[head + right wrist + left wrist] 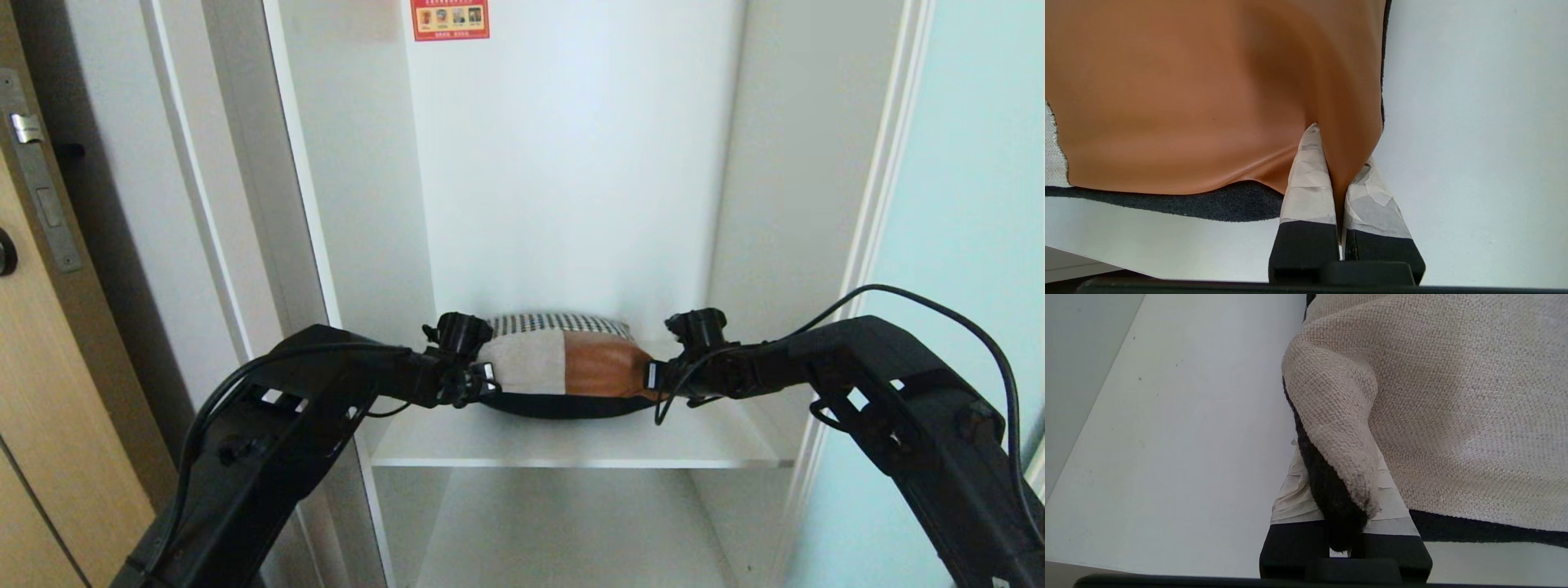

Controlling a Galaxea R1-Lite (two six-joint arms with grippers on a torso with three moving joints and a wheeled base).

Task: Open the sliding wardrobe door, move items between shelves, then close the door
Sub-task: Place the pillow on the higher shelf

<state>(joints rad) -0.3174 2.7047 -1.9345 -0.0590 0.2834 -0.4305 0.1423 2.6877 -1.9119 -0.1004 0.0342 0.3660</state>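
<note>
The cushion-like bundle (563, 363), with a cream woven panel, a tan-brown smooth panel, a houndstooth strip along its back and a black underside, sits at the centre of the head view, just above the white shelf (571, 445) inside the open wardrobe compartment; whether its belly touches the board I cannot tell. At 9 o'clock of the bundle the left gripper (483, 377) is clamped on its cream-and-black corner; in the left wrist view the taped fingers (1290, 498) pinch that fold (1339, 469) between them. At 3 o'clock the right gripper (653, 376) is closed on the tan-brown corner, and the right wrist view shows its taped fingertips (1306, 183) pressed together with the tan-brown material (1208, 102) nipped between. Both black arms reach in from 7 and 5 o'clock. At 12 o'clock a red sticker (450, 19) is on the back wall. The pale aqua wall stands at 3 o'clock, a wooden door (49, 392) at 9 o'clock
</note>
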